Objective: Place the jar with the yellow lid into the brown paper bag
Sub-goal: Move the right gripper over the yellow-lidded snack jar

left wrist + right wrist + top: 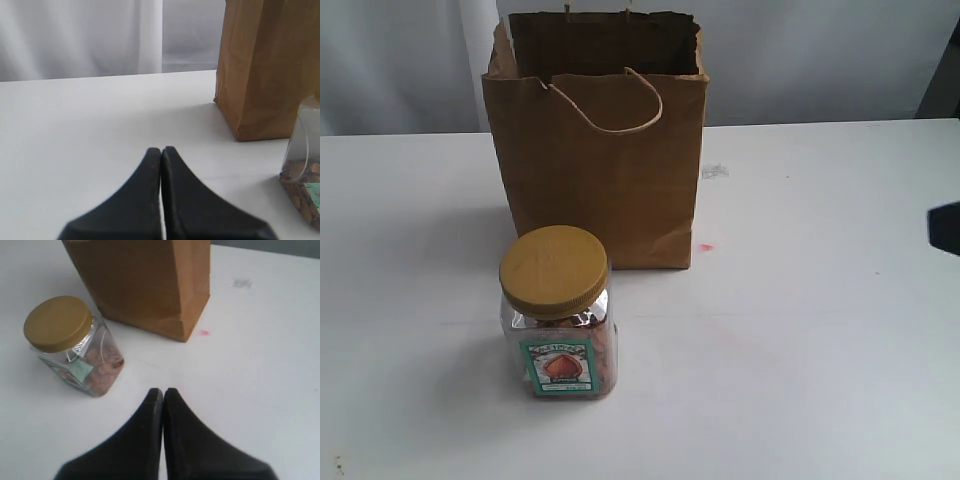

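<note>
The yellow-lidded jar [558,315] is shown upright on the table [820,330], just in front of the open brown paper bag [595,170]. The left gripper [161,151] and right gripper [163,391] are closed on nothing. Rigid, slick, fairly light plastic is expected; 2 opposite flat sides below the lid are best gripped.

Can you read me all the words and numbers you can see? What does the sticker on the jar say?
On the jar, the label: small print around the orange nut picture, too blurred to read.
On the paper bag: no words or signs on the sides that show.
On the table, a grey smudge: too faint to tell if it is writing.
So nothing can be read here.
</note>
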You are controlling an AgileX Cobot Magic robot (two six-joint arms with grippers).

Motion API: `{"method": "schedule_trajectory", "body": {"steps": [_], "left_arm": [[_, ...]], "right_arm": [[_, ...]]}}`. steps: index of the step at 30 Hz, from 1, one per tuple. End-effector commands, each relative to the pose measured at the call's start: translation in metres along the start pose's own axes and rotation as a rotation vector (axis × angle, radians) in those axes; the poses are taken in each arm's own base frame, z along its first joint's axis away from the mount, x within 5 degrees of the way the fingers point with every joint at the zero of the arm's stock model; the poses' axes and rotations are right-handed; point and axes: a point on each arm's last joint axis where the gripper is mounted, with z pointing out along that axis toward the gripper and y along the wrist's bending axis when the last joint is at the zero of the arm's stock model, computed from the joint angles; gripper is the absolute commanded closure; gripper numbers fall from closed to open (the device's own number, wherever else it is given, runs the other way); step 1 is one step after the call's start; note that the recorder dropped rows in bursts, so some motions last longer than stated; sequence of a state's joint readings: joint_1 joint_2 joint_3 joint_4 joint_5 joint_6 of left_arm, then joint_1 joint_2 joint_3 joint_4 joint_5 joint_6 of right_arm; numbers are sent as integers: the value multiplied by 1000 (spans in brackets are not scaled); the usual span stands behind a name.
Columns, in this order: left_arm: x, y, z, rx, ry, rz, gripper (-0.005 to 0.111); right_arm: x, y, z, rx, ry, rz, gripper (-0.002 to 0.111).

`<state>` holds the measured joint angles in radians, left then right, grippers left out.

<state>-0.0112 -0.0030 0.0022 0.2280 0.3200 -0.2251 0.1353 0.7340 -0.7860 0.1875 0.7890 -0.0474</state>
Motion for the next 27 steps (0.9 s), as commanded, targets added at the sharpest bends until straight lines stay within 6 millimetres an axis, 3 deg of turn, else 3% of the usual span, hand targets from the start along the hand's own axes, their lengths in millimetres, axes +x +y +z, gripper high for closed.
{"method": "schedule_trajectory", "body": {"steps": [1,6,11,19,27], "left_arm": [[-1,-1,0,8,-8,-6,106],[-1,-1,0,8,-8,-6,106],[-1,-1,0,8,-8,-6,106],[-1,-1,0,8,-8,-6,106],[-1,-1,0,8,-8,-6,106]], "right_arm": [[-36,4,29,-46,167,20,108],[-77,14,55,-83,296,-11,108],[-99,50,75,-95,308,-95,108],[-119,115,107,-123,310,-158,108],[-117,167,149,-43,395,-230,108]]}}
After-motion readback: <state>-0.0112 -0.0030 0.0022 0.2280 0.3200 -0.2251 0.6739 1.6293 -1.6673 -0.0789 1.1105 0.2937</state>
